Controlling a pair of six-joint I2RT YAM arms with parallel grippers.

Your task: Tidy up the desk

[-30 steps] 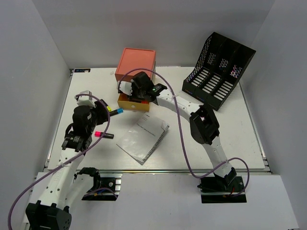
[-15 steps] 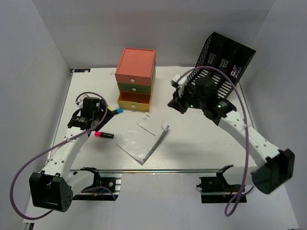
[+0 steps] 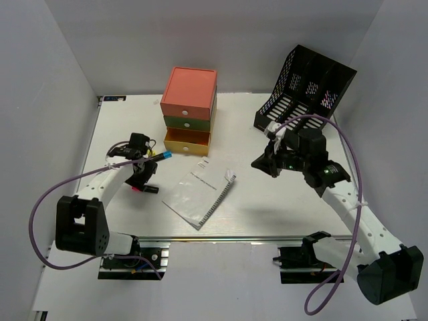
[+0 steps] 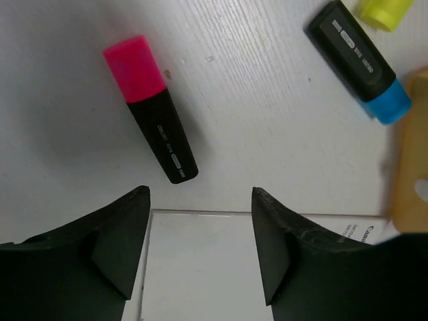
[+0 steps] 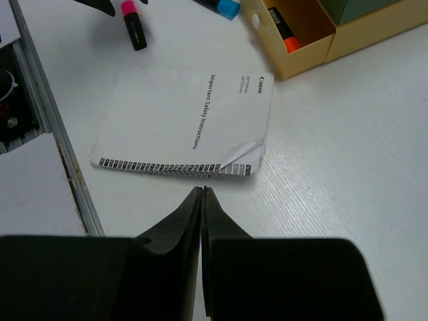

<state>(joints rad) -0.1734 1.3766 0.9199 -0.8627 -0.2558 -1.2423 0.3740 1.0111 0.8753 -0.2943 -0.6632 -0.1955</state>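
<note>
yellow highlighter [image 4: 386, 9] cut off at edge, orange highlighter [image 5: 281, 30] half hidden in drawer [image 5: 304, 57]; plus pink highlighter [image 4: 150, 110], blue highlighter [image 4: 361, 60]: four. one booklet [image 5: 187, 124] on desk [image 3: 267, 207]. left gripper [image 4: 200, 200] spread wide, empty; right gripper [image 5: 202, 190] pinched closed, empty.

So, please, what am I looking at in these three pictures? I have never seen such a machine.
Two robot arms are bolted at the near edge of a white desk. One picture looks down from above; the other two come from a small camera on each wrist. The left gripper is open, close to a pink highlighter; the right gripper is shut, pointing toward a booklet. Also there: a blue-capped highlighter, a drawer box with its yellow drawer open, and a black file rack. Nothing is held.
</note>
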